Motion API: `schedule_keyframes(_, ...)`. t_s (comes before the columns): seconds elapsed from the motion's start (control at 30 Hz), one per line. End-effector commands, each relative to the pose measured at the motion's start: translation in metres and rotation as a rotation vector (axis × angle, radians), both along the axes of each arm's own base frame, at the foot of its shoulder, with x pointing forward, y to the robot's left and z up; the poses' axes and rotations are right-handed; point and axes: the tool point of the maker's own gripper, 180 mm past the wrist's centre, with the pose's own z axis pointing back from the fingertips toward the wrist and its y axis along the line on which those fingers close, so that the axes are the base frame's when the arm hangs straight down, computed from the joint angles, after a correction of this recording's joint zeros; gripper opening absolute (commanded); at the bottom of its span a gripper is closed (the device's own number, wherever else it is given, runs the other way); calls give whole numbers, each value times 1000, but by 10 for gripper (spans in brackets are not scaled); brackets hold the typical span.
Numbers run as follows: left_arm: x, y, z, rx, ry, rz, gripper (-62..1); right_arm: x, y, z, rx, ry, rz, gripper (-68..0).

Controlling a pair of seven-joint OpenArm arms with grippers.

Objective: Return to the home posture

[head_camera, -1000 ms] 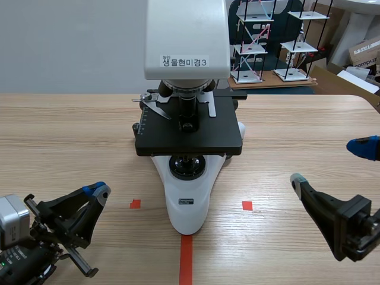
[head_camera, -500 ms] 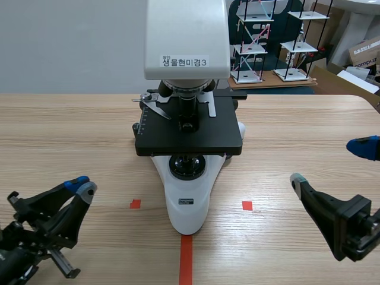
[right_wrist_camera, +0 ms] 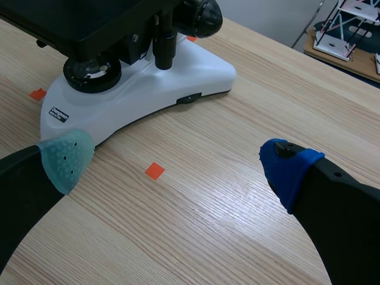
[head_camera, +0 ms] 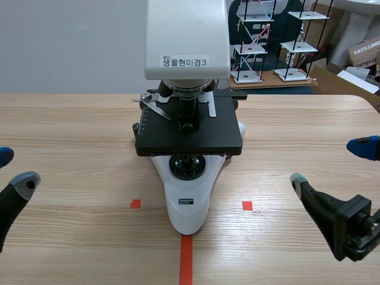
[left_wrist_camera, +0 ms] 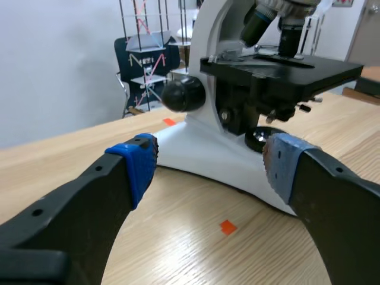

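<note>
A white microscope with a black stage stands at the table's middle. My left gripper sits at the table's far left edge, open, one blue pad and one grey pad apart with nothing between them. From the left wrist, the left gripper faces the microscope's base from the side. My right gripper rests open at the far right. In the right wrist view the right gripper hangs over bare wood beside the microscope base.
Orange-red tape marks lie on the wood in front of the microscope. Behind the table stand white shelf models and cardboard boxes. The table's right back corner is cut off near the boxes.
My left arm has drawn back to the left, nearly out of the scene view, and its fingers have spread from shut to open. The right arm has not moved.
</note>
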Motion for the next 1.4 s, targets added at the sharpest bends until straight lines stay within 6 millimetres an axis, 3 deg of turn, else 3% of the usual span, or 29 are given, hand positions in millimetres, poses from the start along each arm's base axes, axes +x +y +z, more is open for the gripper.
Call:
schedule_keyframes(0.0,-1,-4,9,1,5,6,-175,3,4,8,19,-29,8,-58)
schedule_keyframes(0.17,1,-22,38,114,54,-7,-90,3,4,8,19,-29,8,-58)
schedule_keyframes(0.37,1,-36,58,163,115,8,-85,3,4,9,19,-30,8,-58)
schedule_keyframes(1.37,2,-35,56,177,122,23,-82,3,4,8,19,-29,8,-58)
